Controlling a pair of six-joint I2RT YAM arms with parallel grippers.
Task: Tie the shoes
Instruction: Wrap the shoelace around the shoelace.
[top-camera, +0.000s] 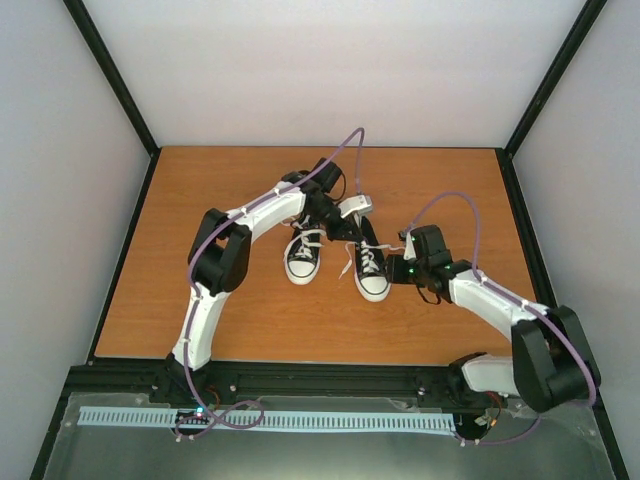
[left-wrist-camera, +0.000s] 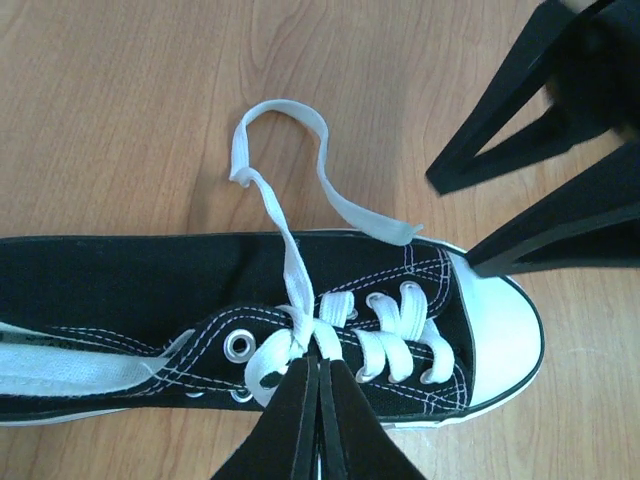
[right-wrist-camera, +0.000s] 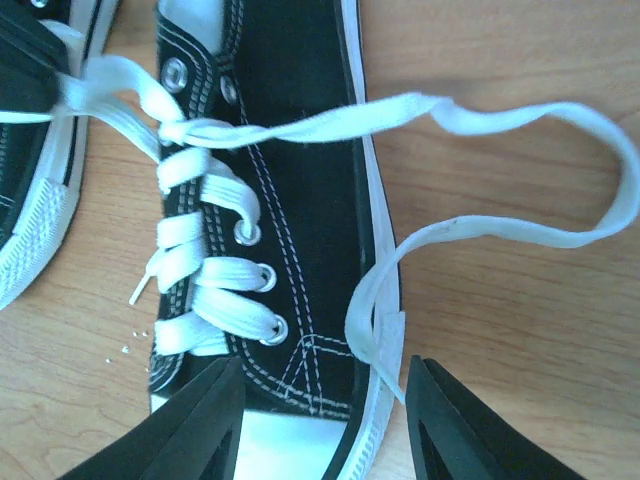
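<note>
- Table (top-camera: 250, 320): wooden top. You have both shoes standing near its middle, side by side, toes pointing toward the arm bases.
- Left shoe (top-camera: 303, 258): black canvas with a white toe cap, laced. The left arm reaches past it.
- Right shoe (top-camera: 372, 268): just beside the left shoe, same make. Both of your grippers are at this one.
- White lace (left-wrist-camera: 290, 262): the right shoe's lace, crossed in a single twist above the upper eyelets.
- Lace loop (right-wrist-camera: 600, 190): one end runs off the outer side of the right shoe and lies slack on the wood. Its tip rests against the sole edge near the toe.
- Left gripper (left-wrist-camera: 319, 375): your fingers are clenched together over the right shoe's inner side, pinching the white lace a short way from the twist.
- Right gripper (right-wrist-camera: 322, 372): released, with the jaws standing apart on either side of the shoe's outer sole edge. It grasps nothing, and the slack lace runs between the fingers without touching them.
</note>
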